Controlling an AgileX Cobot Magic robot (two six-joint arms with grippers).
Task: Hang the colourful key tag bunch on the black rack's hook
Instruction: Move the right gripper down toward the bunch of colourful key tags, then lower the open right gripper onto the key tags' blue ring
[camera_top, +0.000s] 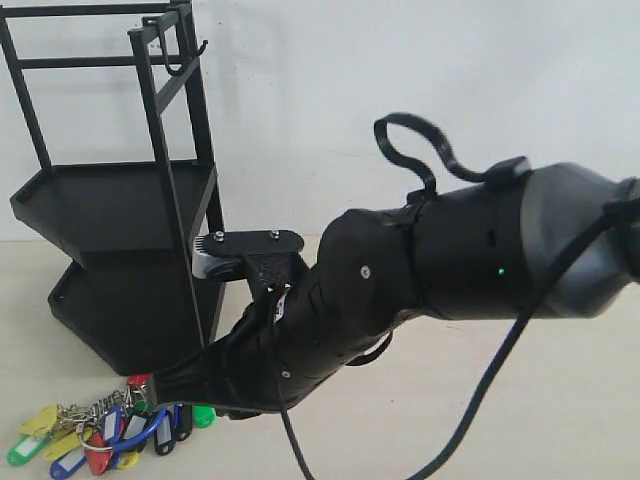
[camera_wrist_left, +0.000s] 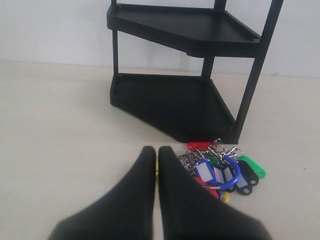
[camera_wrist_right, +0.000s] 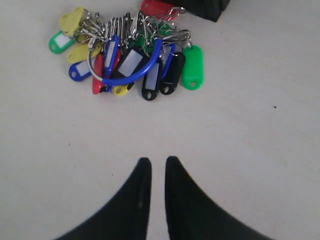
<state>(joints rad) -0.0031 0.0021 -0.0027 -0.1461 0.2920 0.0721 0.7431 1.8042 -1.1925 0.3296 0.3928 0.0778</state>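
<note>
The colourful key tag bunch (camera_top: 100, 432) lies on the pale table, just in front of the black rack's (camera_top: 120, 200) lower tray. Its big blue loop (camera_wrist_right: 145, 72) rests flat on top of the tags. The hook (camera_top: 181, 69) hangs empty high on the rack's top frame. My right gripper (camera_wrist_right: 155, 160) hovers over the table short of the bunch (camera_wrist_right: 130, 50), its jaws a narrow slit apart with nothing between them. My left gripper (camera_wrist_left: 154, 149) is held well above the table, jaws together; a sliver of a yellow tag shows past them.
My right arm (camera_top: 400, 270), with trailing cables, reaches in from the right and fills the middle of the exterior view. The rack's two trays (camera_wrist_left: 180, 30) hold nothing. A white wall stands behind the rack.
</note>
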